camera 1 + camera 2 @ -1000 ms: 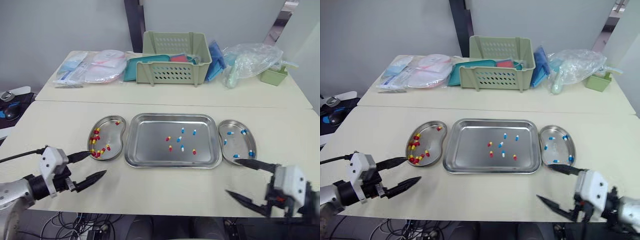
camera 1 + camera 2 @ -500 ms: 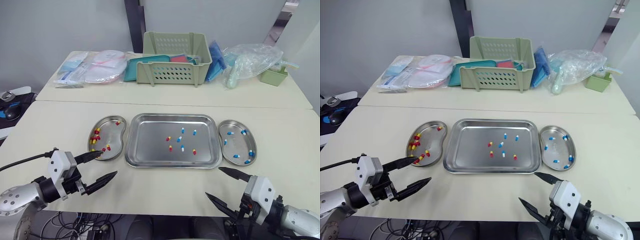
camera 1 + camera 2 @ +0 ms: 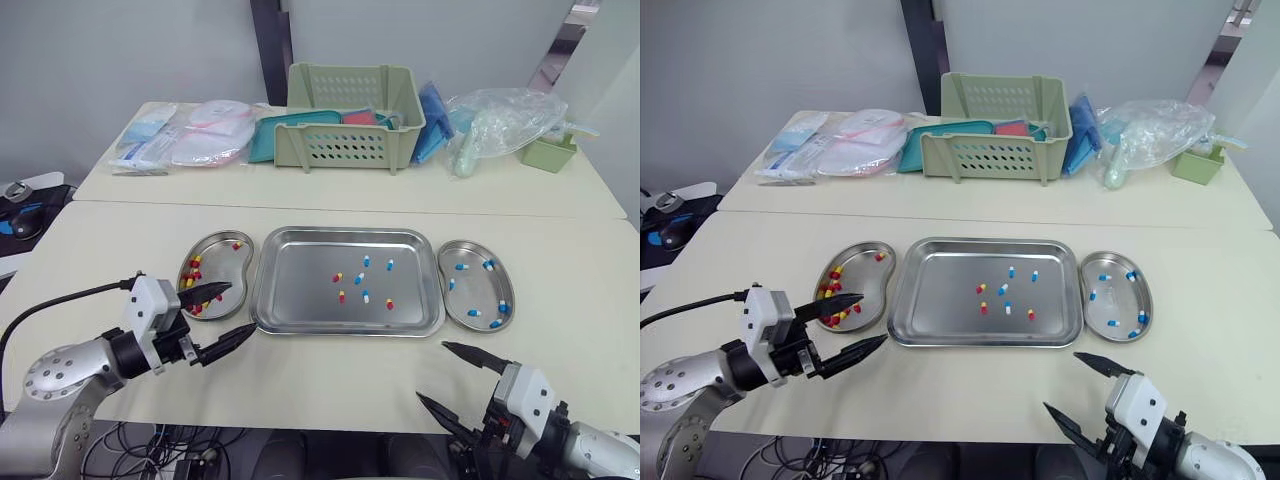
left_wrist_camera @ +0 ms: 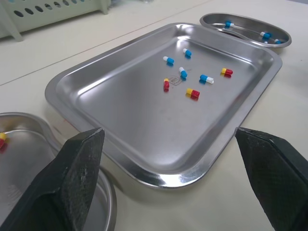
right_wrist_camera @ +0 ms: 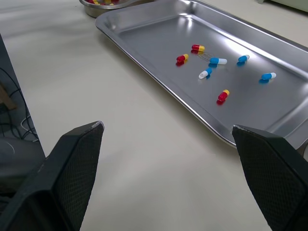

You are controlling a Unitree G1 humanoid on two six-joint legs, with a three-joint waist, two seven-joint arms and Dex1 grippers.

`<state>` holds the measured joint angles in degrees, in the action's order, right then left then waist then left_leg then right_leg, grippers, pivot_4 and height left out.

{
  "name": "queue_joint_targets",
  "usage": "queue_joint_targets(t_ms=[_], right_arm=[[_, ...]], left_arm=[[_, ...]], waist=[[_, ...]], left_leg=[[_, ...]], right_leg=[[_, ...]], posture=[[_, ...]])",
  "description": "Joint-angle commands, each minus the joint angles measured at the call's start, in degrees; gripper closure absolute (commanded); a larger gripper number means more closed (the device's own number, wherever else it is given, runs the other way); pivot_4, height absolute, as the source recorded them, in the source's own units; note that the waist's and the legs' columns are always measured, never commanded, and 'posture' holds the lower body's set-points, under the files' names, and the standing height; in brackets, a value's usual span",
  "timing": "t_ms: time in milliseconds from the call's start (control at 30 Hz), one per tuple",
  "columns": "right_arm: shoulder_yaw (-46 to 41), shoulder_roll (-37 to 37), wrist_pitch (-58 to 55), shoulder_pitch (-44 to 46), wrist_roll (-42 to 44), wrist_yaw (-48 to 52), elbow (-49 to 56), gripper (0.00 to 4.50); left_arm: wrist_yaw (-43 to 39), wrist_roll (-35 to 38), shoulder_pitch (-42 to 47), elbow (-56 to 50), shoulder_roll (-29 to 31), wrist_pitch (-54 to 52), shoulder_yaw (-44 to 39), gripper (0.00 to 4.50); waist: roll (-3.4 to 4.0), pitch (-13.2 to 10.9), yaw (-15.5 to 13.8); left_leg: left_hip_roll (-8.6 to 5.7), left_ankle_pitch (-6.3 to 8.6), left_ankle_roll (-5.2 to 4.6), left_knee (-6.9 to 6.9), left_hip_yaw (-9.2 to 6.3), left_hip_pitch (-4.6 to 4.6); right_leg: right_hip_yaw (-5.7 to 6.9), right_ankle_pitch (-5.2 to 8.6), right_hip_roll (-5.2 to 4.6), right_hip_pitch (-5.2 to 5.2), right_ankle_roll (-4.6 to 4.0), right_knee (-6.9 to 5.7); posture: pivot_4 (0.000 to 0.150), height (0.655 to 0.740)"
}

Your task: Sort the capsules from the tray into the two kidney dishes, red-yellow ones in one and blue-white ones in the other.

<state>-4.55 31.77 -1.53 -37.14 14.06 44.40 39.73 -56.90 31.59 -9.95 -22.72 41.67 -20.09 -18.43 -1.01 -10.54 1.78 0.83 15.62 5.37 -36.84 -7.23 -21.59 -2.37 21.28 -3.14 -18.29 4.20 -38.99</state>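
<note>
On tray (image 3: 345, 232): three red-yellow capsules (image 3: 337, 277), four blue-white capsules (image 3: 365, 261); right dish (image 3: 470, 290) maybe six; left tool (image 3: 240, 308), right tool (image 3: 432, 370) spread, empty.

Steel tray (image 3: 290, 300) between 2 kidney dishes, sorting partly done.
The shallow rectangular tray lies flat and holds 7 loose capsules near its middle: 3 red-yellow capsules (image 3: 341, 296) and 4 blue-white capsules (image 3: 366, 261). The left kidney dish (image 3: 233, 282), just beside it, holds red-yellow ones; the right kidney dish (image 3: 476, 290) holds several blue-white ones.
</note>
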Motion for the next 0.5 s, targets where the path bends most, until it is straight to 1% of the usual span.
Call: queue_joint_targets(t_ms=[33,167,333,433,500], right_arm=[[0.6,-0.4,1.3,-0.4,-0.4,-1.2,2.1,0.00],[2.4,-0.8,0.3,0.0,-0.4,-2.5,4.0,0.00],[4.1,-1.2,-0.3,-0.1,-1.2,-4.4,5.4,0.00],[4.8,-1.2,-0.3,-0.6,-1.8,-5.2,5.7,0.00],[5.2,-1.1,-0.4,-0.7,-2.0,-5.8,5.9,0.00]], left_arm=[[-0.6,1.0,2.2,-1.9,1.7,-1.5,1.7,0.03],[-1.8,1.3,8.3,-0.2,1.7,-2.3,5.4,0.03],[-3.7,0.5,14.5,3.1,0.3,-2.2,10.6,0.03],[-4.2,-0.5,17.2,3.6,-0.7,-2.0,14.5,0.60],[-4.4,-1.0,18.5,4.2,-1.5,-1.7,16.4,0.60]], waist=[[0.01,0.0,0.0],[0.01,0.0,0.0],[0.02,0.0,0.0],[0.02,0.0,0.0],[0.02,0.0,0.0]], left_leg=[[0.00,0.00,0.00,0.00,0.00,0.01],[0.00,0.00,0.00,0.00,-0.02,0.00],[-0.01,0.00,0.00,0.00,0.00,0.00],[-0.01,0.00,0.00,-0.01,-0.01,0.00],[-0.01,0.00,0.00,-0.01,-0.01,-0.01]], right_leg=[[0.00,0.00,0.00,0.00,0.00,0.00],[0.02,0.00,0.00,0.00,0.00,-0.01],[0.01,0.00,0.01,0.00,0.00,-0.01],[0.01,0.00,0.00,-0.01,0.00,-0.01],[0.01,0.00,0.01,-0.01,0.00,-0.01]], posture=[[0.150,0.7400],[0.150,0.7400],[0.150,0.7400],[0.150,0.7400],[0.150,0.7400]])
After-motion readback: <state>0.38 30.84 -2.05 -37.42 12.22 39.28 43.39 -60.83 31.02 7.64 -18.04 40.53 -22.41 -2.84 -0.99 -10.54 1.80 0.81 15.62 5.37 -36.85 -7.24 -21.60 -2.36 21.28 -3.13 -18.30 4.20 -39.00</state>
